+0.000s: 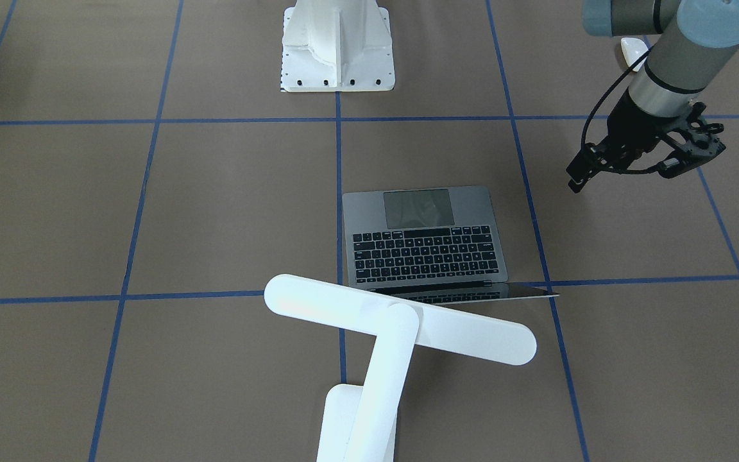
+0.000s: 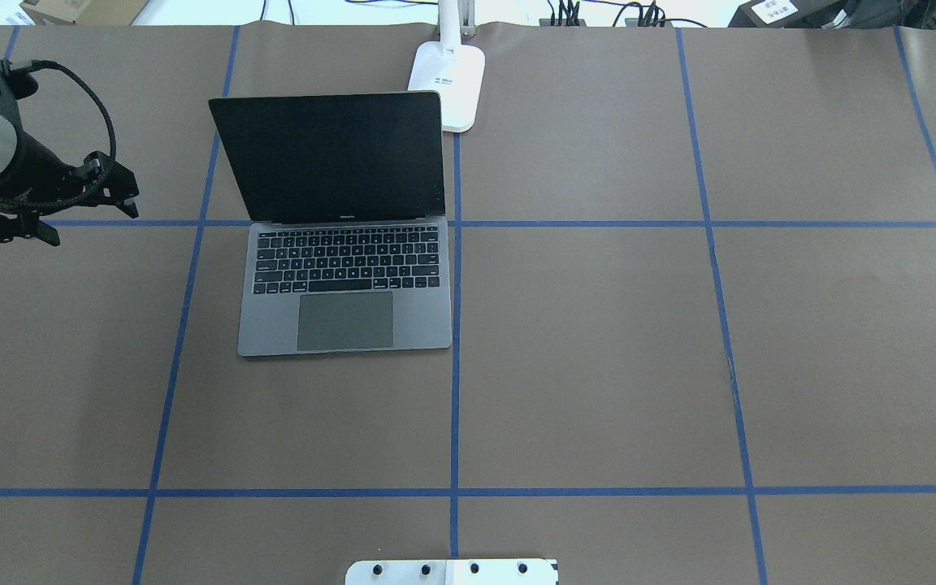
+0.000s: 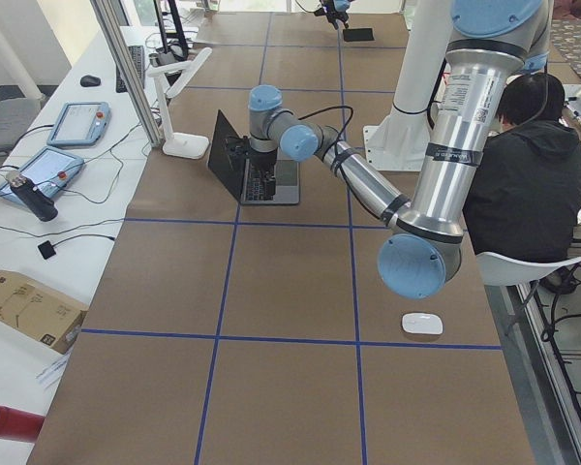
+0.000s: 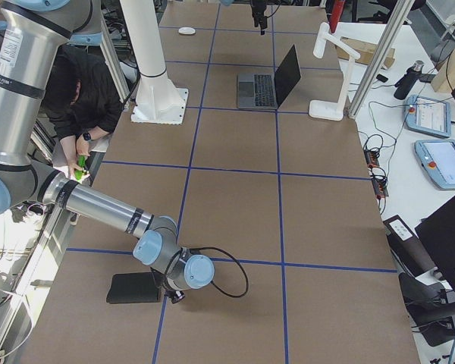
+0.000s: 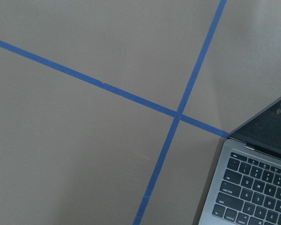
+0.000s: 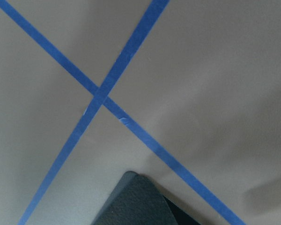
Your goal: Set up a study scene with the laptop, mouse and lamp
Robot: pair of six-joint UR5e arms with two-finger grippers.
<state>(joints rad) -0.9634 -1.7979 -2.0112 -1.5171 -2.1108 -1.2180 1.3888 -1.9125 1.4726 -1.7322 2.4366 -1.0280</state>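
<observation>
The laptop [image 2: 346, 276] stands open on the brown table, its dark screen up, left of centre in the overhead view; it also shows in the front view [image 1: 424, 237]. The lamp [image 1: 401, 321] stands just behind the laptop, its bar head over the screen's top edge. The mouse [image 3: 422, 324] lies near the table's near-left edge, by the left arm's elbow. My left gripper [image 2: 93, 226] hovers left of the laptop, its fingers spread and empty. My right gripper [image 4: 174, 292] is low at the far right end beside a black pad; I cannot tell if it is open.
The white bolted pedestal [image 2: 452, 571] stands at the robot's side of the table. A black square pad [image 4: 134, 288] lies by the right gripper; its corner shows in the right wrist view [image 6: 136, 201]. Blue tape lines grid the table. A person [image 3: 523, 165] sits beside the table.
</observation>
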